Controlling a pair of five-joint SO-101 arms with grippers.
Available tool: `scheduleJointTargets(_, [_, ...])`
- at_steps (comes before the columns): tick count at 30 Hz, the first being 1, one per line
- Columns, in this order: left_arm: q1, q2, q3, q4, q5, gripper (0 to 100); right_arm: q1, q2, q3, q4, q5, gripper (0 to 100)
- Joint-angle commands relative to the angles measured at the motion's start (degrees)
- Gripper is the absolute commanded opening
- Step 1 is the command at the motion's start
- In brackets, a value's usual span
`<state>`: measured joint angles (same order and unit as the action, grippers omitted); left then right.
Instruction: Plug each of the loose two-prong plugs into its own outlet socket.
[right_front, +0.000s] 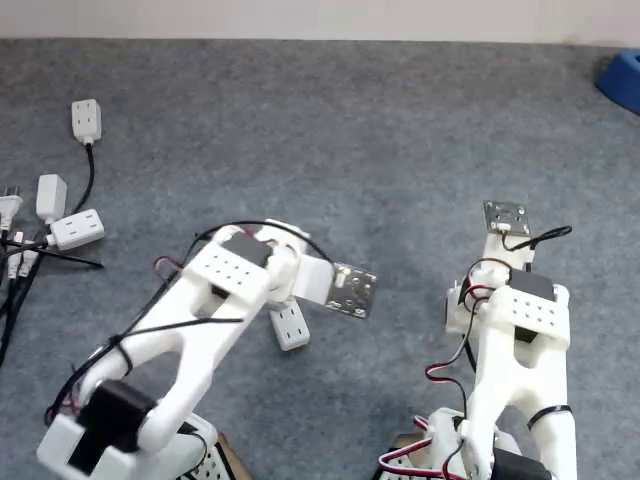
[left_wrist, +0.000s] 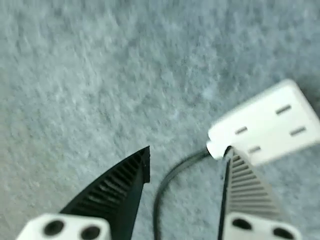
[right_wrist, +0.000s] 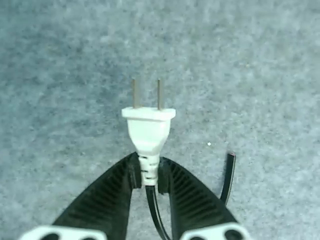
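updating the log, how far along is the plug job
Done: nothing yet; no socket shows a plug seated. In hand: the right arm's jaws are shut on a two-prong plug, prongs bare over the carpet. The left arm's jaws stand open beside an outlet socket, not gripping it. Left: joining those two, then the other sockets and the loose plug lying aside.

High view looked steeply down over carpet (right_front: 400, 130) from well above. Wrist views sat close above carpet, facing down: left near a socket (left_wrist: 265, 125), shared with high view; right near a plug (right_wrist: 148, 127).
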<state>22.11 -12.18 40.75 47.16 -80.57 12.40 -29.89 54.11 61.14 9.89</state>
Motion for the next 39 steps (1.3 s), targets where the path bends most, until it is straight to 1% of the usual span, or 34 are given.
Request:
scheduleJointTargets(1, [3.5, 2.8, -3.3, -0.4, -9.5, 25, -1.0, -1.5, -2.6, -0.7, 0.8, 0.8])
scheduleJointTargets(2, [3.8, 2.7, -3.2, 0.9, -9.5, 25, -1.5, -1.2, -2.6, -0.7, 1.0, 0.8])
scheduleJointTargets(8, [5.9, -1.3, -4.3, 15.4, -9.4, 25, -1.7, -1.1, -2.6, -1.7, 0.9, 0.8])
scheduleJointTargets(12, [5.6, -7.6, -5.0, 22.0, -9.3, 25, -1.7, -1.1, -2.6, -1.7, 0.7, 0.8])
scheduleJointTargets(14, [5.6, -10.0, -5.0, 24.0, -9.3, 24, -1.7, -1.1, -2.6, -1.7, 0.7, 0.8])
scheduleJointTargets(17, [5.0, -11.2, -5.1, 24.4, -7.7, 24, -1.7, -1.1, -2.5, -1.5, 0.7, 0.8])
scheduleJointTargets(21, [5.2, -10.7, -3.9, 24.2, -7.6, 24, -1.7, -1.1, -2.5, -1.5, 0.9, 0.8])
scheduleJointTargets(28, [7.6, -2.4, -3.6, 21.5, -7.6, 24, -1.7, -1.1, -2.5, -1.5, 1.1, 0.8])
scheduleJointTargets(34, [9.6, 2.1, -3.6, 21.4, -7.6, 24, -1.7, -1.1, -2.5, -1.5, 1.1, 0.8])
scheduleJointTargets(39, [9.9, 5.2, -3.3, 18.4, -7.6, 24, -1.7, -1.1, -2.5, -1.4, 1.1, 0.8])
